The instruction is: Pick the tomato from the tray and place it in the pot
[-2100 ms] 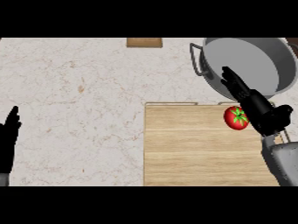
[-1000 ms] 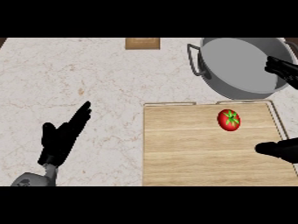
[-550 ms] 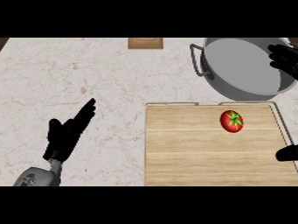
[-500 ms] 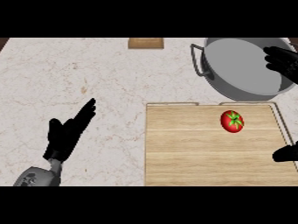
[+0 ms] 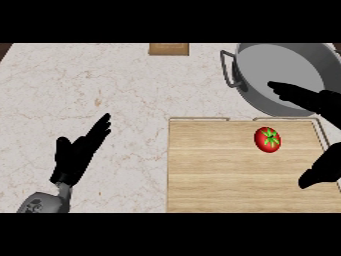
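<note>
Head view: tomato sits on the wooden tray, in its upper right part, green stem patch up, nothing touching it. Pot stands on the counter just beyond the tray's far edge, up-right of the tomato; I see nothing in it. Right hand comes in from the right edge, spread wide: fingers straight, reaching left across the pot's near rim, thumb low over the tray's right side. Tomato lies in the gap between them with no contact, so nothing is gripped. Left hand is over bare counter left of the tray, fingers straight and together, pointing up-right, holding nothing; not part of this. Small wooden piece at the far counter edge, irrelevant. My read: pick step, pre-grasp, nothing of the task done yet. Next move needs the right hand shifted left and down so the tomato is centred in the span, then fingers and thumb closed round it; the fingers look set over the pot rim rather than at the tomato. Round fruit will likely roll on the flat board if nudged from one side, so close from both sides together. Then a short lift up-right over the rim and release inside the pot.
</note>
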You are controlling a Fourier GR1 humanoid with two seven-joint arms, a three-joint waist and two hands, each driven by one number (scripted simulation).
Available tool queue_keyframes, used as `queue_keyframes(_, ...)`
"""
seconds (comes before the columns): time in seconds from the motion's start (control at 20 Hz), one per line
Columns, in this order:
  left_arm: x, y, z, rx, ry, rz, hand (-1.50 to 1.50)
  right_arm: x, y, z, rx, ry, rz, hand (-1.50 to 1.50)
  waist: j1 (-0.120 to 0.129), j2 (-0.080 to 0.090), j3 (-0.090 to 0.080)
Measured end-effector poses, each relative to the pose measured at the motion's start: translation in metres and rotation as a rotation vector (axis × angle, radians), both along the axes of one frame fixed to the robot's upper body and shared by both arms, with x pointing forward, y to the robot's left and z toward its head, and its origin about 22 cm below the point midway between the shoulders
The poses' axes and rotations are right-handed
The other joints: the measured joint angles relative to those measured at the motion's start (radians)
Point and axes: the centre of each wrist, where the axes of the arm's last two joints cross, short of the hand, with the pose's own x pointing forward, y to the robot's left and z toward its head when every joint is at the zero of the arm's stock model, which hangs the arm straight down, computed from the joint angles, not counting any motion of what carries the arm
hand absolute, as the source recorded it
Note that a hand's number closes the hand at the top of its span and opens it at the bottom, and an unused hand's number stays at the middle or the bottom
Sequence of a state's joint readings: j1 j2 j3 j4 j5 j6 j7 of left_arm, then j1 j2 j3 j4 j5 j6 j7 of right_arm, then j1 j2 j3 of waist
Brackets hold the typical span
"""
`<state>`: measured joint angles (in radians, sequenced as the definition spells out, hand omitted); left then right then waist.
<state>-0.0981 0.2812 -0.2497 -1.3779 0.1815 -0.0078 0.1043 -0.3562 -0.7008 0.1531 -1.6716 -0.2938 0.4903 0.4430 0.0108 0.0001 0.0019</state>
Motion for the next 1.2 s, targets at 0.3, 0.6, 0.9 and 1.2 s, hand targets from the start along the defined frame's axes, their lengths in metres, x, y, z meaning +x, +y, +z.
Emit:
queue_keyframes(0.3, 0.003, 0.002, -0.002, -0.002, 0.003, 0.001, 0.0, 0.01, -0.014, -0.037, -0.027, -0.021, -0.006, -1.5, -0.004, -0.002, 0.002)
queue_keyframes(0.6, 0.002, -0.001, -0.003, 0.003, -0.002, 0.001, 0.0, 0.018, -0.041, -0.053, 0.013, -0.038, -0.024, -1.5, -0.006, -0.003, 0.002)
queue_keyframes(0.9, 0.002, -0.001, -0.006, 0.004, -0.01, 0.011, 0.0, 0.024, -0.054, -0.069, 0.164, 0.009, 0.001, -1.5, -0.006, -0.003, 0.003)
queue_keyframes(1.2, 0.001, -0.001, -0.001, -0.001, 0.0, 0.01, 0.0, 0.023, -0.058, -0.093, 0.301, 0.075, -0.001, -1.5, -0.007, -0.002, 0.0)
